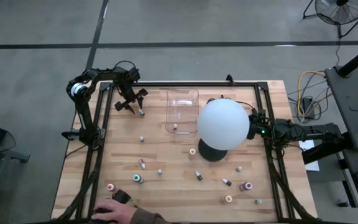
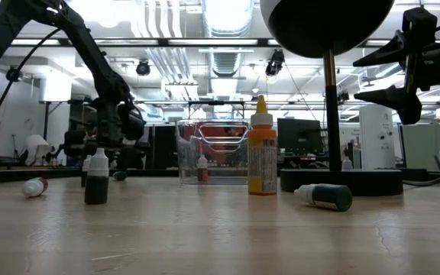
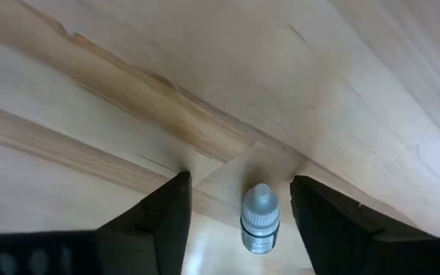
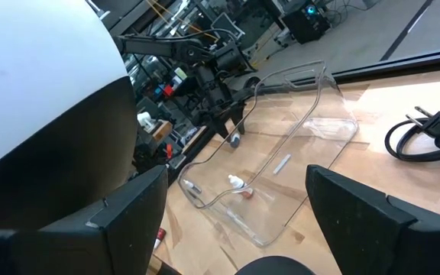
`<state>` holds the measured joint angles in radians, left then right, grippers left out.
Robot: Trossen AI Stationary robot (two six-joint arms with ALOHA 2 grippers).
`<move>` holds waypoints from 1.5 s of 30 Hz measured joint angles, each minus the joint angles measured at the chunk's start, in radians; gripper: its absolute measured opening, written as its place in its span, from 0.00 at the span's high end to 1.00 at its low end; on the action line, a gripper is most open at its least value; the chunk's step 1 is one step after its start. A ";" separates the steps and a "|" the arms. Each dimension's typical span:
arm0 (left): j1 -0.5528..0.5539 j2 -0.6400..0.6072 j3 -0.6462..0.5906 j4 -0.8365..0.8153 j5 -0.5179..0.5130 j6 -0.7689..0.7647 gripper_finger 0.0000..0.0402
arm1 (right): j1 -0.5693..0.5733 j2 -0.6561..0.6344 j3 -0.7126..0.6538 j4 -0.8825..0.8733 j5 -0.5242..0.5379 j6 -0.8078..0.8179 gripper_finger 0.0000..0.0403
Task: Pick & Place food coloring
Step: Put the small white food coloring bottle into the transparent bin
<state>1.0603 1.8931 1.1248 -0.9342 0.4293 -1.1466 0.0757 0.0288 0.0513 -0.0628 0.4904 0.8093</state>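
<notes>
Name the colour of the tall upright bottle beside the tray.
Orange bottle, yellowish cap; low view shows it best.

Bottle (image 3: 260, 219) between left pincer (image 3: 239, 221) fingers (untouched).

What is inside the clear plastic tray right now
The clear plastic tray holds one small white-capped food coloring bottle standing near one end. The rest of its floor looks bare, though the big white globe hides the table beside it.

A clear plastic tray (image 1: 182, 102) sits at upper centre of the wooden surface (image 1: 166, 155). Just right of it stands a big white globe (image 1: 223, 123) on a black base (image 1: 211, 151). A black cable (image 4: 425, 131) lies coiled at right.
</notes>
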 joint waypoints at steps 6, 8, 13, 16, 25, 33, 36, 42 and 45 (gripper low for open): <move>-0.006 0.000 0.000 0.018 0.020 -0.029 0.56 | 0.000 0.000 0.000 0.000 0.000 0.000 0.25; -0.007 0.001 0.000 0.025 0.025 -0.032 0.56 | 0.000 0.000 0.000 0.000 0.000 0.000 0.25; -0.011 0.001 0.000 0.040 0.036 -0.053 0.56 | 0.000 0.000 0.000 0.000 0.000 0.000 0.25; -0.012 0.001 0.000 0.045 0.040 -0.041 0.56 | 0.000 0.000 0.000 0.000 0.000 0.000 0.25; -0.013 0.001 0.000 0.040 0.025 -0.037 0.61 | 0.000 0.000 0.000 0.000 0.000 0.000 0.25; -0.016 0.001 -0.002 0.033 0.015 -0.034 0.70 | 0.000 0.000 0.000 0.000 0.000 0.000 0.25; -0.016 0.001 -0.002 0.033 0.014 -0.033 0.73 | 0.000 0.000 0.000 0.000 0.000 0.000 0.25; -0.017 0.001 -0.002 0.035 0.014 -0.032 0.81 | 0.000 0.000 0.000 0.000 0.000 0.000 0.25; -0.018 0.001 -0.002 0.035 0.007 -0.030 0.86 | 0.000 0.000 0.000 0.000 0.000 0.000 0.25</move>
<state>1.0424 1.8938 1.1233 -0.8989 0.4366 -1.1771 0.0757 0.0285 0.0512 -0.0628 0.4905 0.8091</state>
